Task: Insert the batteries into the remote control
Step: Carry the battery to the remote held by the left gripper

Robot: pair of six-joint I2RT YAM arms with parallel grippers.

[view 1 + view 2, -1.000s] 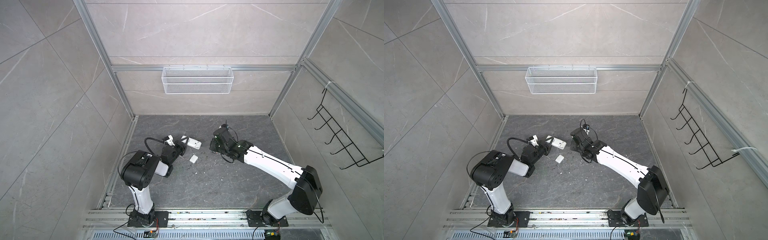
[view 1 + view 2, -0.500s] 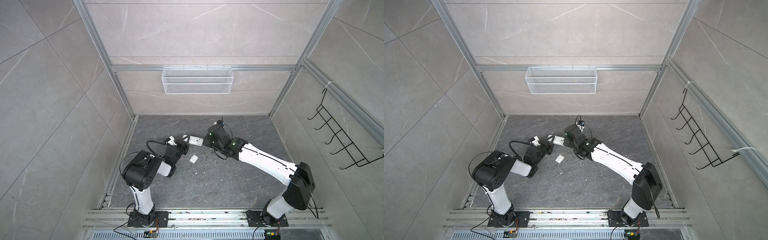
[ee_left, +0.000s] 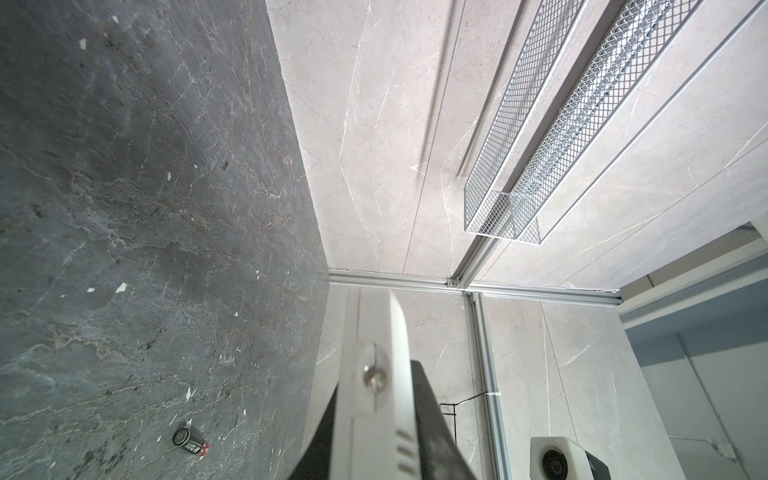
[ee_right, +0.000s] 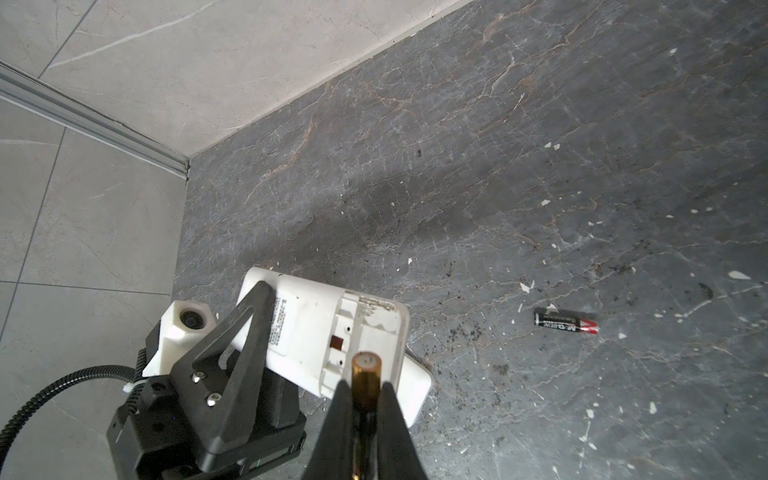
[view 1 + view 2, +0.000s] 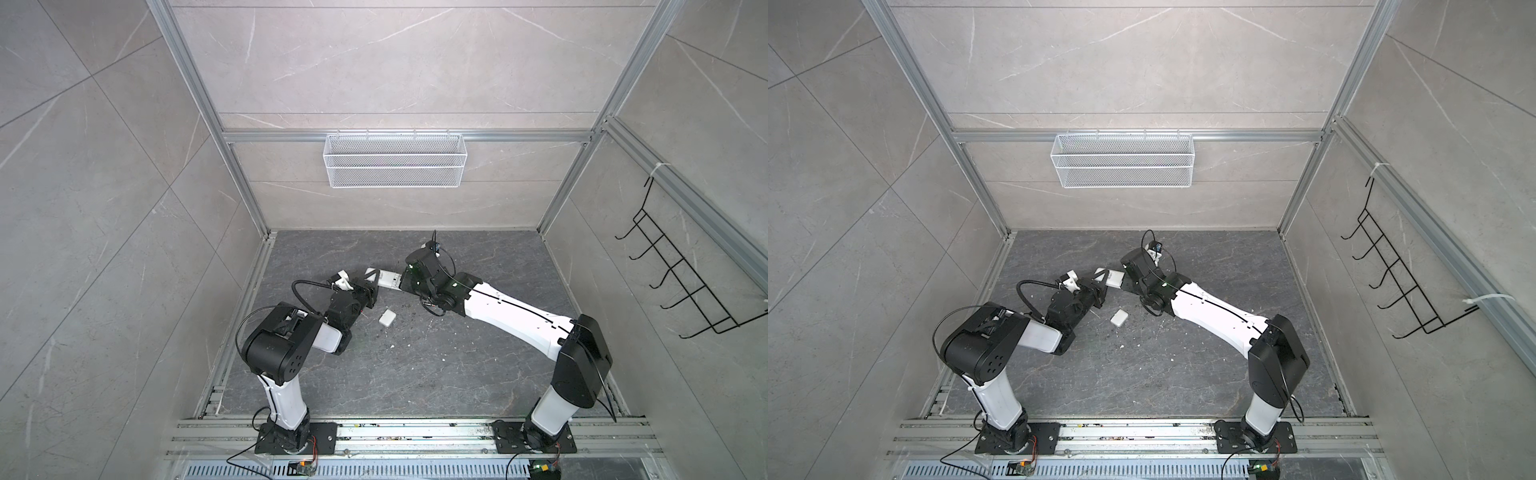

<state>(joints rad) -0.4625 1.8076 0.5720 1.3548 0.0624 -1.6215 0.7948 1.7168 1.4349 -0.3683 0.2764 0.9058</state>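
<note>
In a top view my left gripper [image 5: 371,287] clamps the remote control [image 5: 388,279], tilted, near the middle, above the floor. The right gripper [image 5: 403,282] is just beside it.

Left wrist view: the loose battery [image 3: 190,440] lies on the floor.

Right wrist view: the right claw pinches the held battery [image 4: 365,376], gold end forward. I fear it jams if it enters the open white bay tilted.

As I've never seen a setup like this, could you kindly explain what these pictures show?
These are two robot arms, the left arm and the right arm, mounted beside a dark floor. Two pictures look down from overhead; two come from cameras on the arms' wrists. The left end effector is shut on the white remote control, whose battery compartment is open. The right end effector grips one battery close to that compartment. A second battery and a small white cover lie loose on the floor.
</note>
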